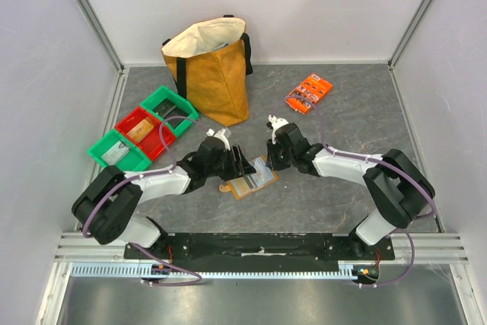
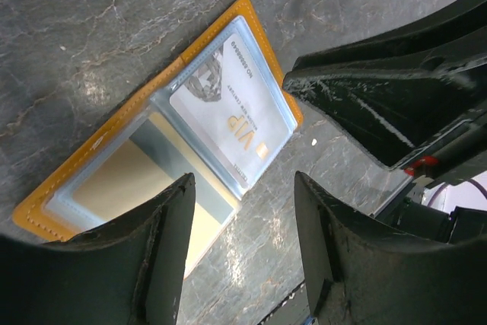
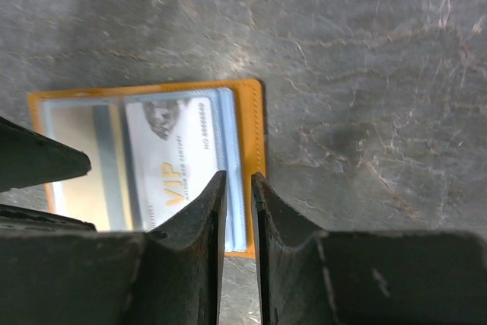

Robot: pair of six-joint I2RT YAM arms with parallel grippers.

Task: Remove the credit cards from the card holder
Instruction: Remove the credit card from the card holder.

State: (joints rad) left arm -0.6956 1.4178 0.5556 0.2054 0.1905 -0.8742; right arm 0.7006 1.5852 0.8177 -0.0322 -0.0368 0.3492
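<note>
The tan card holder (image 1: 249, 178) lies open and flat on the dark table between my two grippers. It also shows in the left wrist view (image 2: 228, 20) and the right wrist view (image 3: 251, 123). A white card with a gold VIP mark (image 2: 228, 116) (image 3: 171, 161) sits in one clear pocket. A pale yellow card with a grey stripe (image 2: 122, 180) sits in the other pocket. My left gripper (image 1: 242, 165) (image 2: 243, 180) is open and empty, low at the holder's left side. My right gripper (image 1: 270, 156) (image 3: 238, 176) has its jaws a narrow gap apart, over the holder's edge beside the white card, holding nothing.
A mustard tote bag (image 1: 213, 74) stands at the back. A bright orange printed packet (image 1: 308, 93) lies at the back right. Green and red bins (image 1: 141, 138) sit at the left. Metal frame posts and white walls bound the table.
</note>
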